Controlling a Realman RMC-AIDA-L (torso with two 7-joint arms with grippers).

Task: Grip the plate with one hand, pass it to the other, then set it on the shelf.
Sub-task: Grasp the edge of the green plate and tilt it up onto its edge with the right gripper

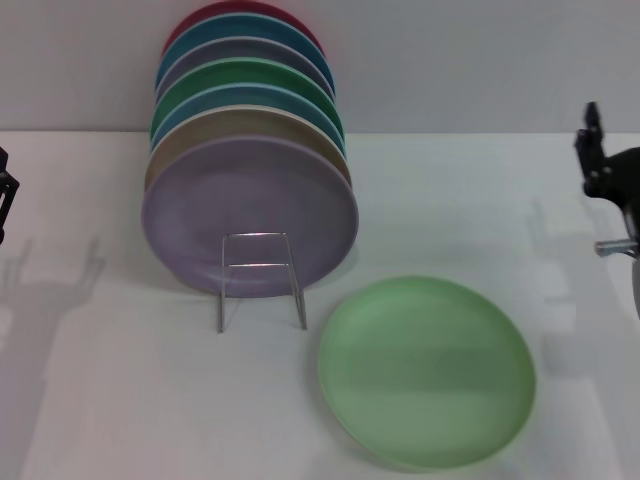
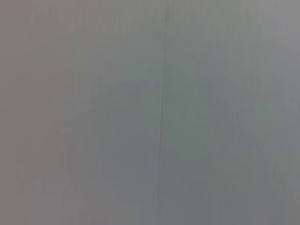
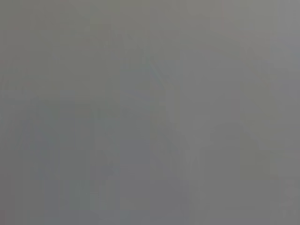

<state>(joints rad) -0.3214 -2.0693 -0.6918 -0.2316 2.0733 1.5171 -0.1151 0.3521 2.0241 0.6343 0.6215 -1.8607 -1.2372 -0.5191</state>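
The pale mint-green plate (image 1: 427,371) lies flat on the white table at the front right of the head view. The thin silver wire rack (image 1: 262,280) stands left of it, its looped front facing me, with several plates standing on edge in it. The lilac plate (image 1: 250,216) is the front one in the rack. My left gripper (image 1: 6,195) is at the far left edge and my right gripper (image 1: 606,165) at the far right edge, both held up and well apart from the plate. Both wrist views show only a plain grey surface.
Behind the lilac plate stand beige, blue, emerald-green (image 1: 250,80), grey-lilac, teal and red plates, reaching back toward the grey wall. The white table (image 1: 120,400) spreads to the left of the rack and in front of it.
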